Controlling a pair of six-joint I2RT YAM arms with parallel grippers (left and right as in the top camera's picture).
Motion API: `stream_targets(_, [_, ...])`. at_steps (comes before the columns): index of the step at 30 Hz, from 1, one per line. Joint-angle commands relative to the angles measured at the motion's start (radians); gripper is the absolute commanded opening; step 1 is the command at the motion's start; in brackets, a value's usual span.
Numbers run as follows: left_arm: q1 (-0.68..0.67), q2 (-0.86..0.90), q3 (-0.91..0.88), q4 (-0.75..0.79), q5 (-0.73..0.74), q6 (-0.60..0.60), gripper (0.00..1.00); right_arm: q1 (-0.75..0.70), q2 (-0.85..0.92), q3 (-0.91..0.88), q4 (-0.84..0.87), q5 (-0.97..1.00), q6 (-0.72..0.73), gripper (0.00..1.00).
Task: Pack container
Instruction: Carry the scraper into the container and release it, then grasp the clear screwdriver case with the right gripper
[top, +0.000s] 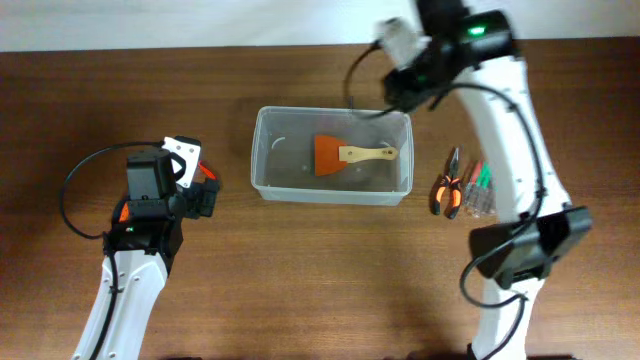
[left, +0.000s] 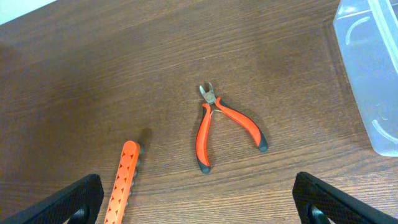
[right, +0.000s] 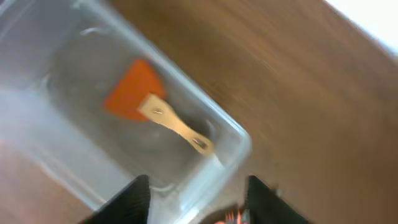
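Note:
The translucent container (top: 262, 150) sits mid-table and holds an orange scraper with a wooden handle (top: 345, 154). The right wrist view, blurred, shows the container (right: 74, 137) and the scraper (right: 134, 93) from above. My right gripper (right: 196, 202) is open and empty, high over the container's far right corner. My left gripper (left: 193, 211) is open and empty, over the table left of the container. In front of it lie orange-handled cutters (left: 221, 124) and an orange strip-shaped tool (left: 122, 182). The container's corner (left: 370, 68) shows at the right of the left wrist view.
Several hand tools, pliers and screwdrivers (top: 460, 188), lie on the table right of the container. The right arm's base (top: 520, 250) stands at front right. The left arm (top: 140, 250) stands at front left.

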Motion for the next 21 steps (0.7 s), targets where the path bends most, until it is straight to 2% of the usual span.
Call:
stream_targets(1, [0.006, 0.004, 0.021, -0.001, -0.007, 0.012, 0.99, -0.185, 0.001, -0.031, -0.027, 0.015, 0.406, 0.56])
stream_targets(3, [0.006, 0.004, 0.021, -0.001, -0.007, 0.012, 0.99, -0.256, 0.001, -0.067, -0.037, 0.016, 0.472, 0.59])
stream_targets(8, [0.006, 0.004, 0.021, -0.001, -0.007, 0.012, 0.99, -0.389, 0.001, -0.237, -0.035, 0.016, 0.615, 0.60])
stream_targets(9, [0.006, 0.004, 0.021, -0.001, -0.007, 0.012, 0.99, -0.394, 0.001, -0.262, -0.033, 0.016, 0.618, 0.61])
stream_targets(11, [0.006, 0.004, 0.021, -0.001, -0.007, 0.012, 0.99, -0.399, 0.001, -0.329, -0.021, 0.016, 0.618, 0.72])
stream_targets(13, [0.006, 0.004, 0.021, -0.001, -0.007, 0.012, 0.99, -0.399, 0.001, -0.396, 0.002, 0.022, 0.618, 0.76])
stream_targets(15, [0.006, 0.004, 0.021, -0.001, -0.007, 0.012, 0.99, -0.406, 0.001, -0.451, 0.032, 0.050, 0.661, 0.84])
stream_targets(21, [0.006, 0.004, 0.021, -0.001, -0.007, 0.012, 0.99, -0.449, 0.002, -0.589, 0.130, 0.059, 0.719, 0.86])
